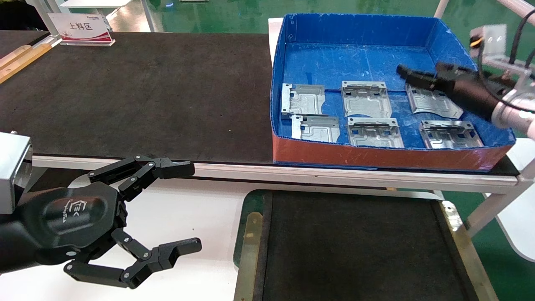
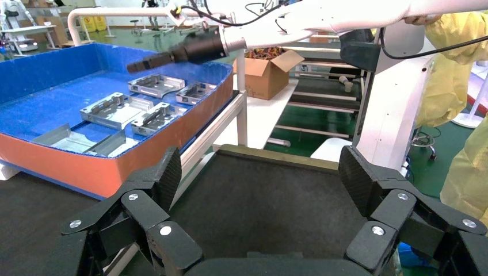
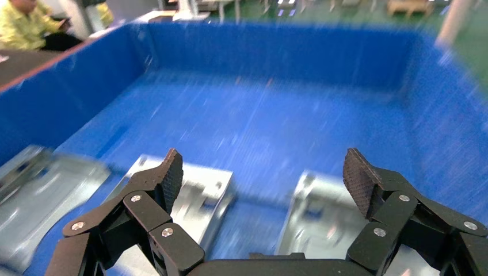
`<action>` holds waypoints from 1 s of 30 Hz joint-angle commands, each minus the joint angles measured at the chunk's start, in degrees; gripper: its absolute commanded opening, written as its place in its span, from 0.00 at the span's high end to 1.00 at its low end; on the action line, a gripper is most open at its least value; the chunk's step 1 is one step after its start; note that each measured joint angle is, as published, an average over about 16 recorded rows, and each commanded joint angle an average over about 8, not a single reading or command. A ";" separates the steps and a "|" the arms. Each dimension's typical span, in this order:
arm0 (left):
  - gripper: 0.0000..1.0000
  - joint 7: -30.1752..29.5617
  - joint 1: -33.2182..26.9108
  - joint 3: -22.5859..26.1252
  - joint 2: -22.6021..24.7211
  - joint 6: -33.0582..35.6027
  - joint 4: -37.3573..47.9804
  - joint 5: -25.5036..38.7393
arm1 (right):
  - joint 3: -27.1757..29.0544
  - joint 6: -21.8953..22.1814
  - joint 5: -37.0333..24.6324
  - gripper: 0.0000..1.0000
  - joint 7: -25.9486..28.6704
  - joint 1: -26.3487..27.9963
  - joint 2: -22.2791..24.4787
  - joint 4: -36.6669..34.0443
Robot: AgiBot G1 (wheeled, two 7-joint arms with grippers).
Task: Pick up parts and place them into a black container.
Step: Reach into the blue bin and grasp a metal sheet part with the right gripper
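Several silver stamped parts lie flat in two rows inside the blue box, among them one (image 1: 365,98) in the far row and one (image 1: 375,131) in the near row. My right gripper (image 1: 407,73) hovers open over the box's right side, above the far right part (image 1: 432,102). In the right wrist view its gripper (image 3: 265,172) holds nothing, and two parts (image 3: 195,192) (image 3: 322,224) lie below it. The black container (image 1: 355,251) sits low in front of me with a bare felt floor. My left gripper (image 1: 190,207) is parked open to its left, and in the left wrist view (image 2: 262,175) it faces that floor.
The blue box (image 1: 376,156) with its red-brown front wall stands on the black table mat (image 1: 146,96). A white sign (image 1: 81,28) sits at the far left. A cardboard box (image 2: 270,72) and a person in yellow (image 2: 454,86) are beyond the table.
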 commanded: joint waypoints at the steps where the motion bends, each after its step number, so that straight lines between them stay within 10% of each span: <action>1: 0.00 0.00 0.00 0.00 0.00 0.00 0.00 0.00 | -0.75 -0.53 -1.15 0.00 2.42 0.33 -0.10 -1.07; 21: 0.00 0.00 0.00 0.00 0.00 0.00 0.00 0.00 | -3.36 7.49 -5.07 0.00 15.71 1.29 -1.72 -1.22; 30: 0.00 0.00 0.00 0.00 0.00 0.00 0.00 0.00 | -4.41 8.11 -6.67 1.00 18.77 0.64 -2.01 -0.14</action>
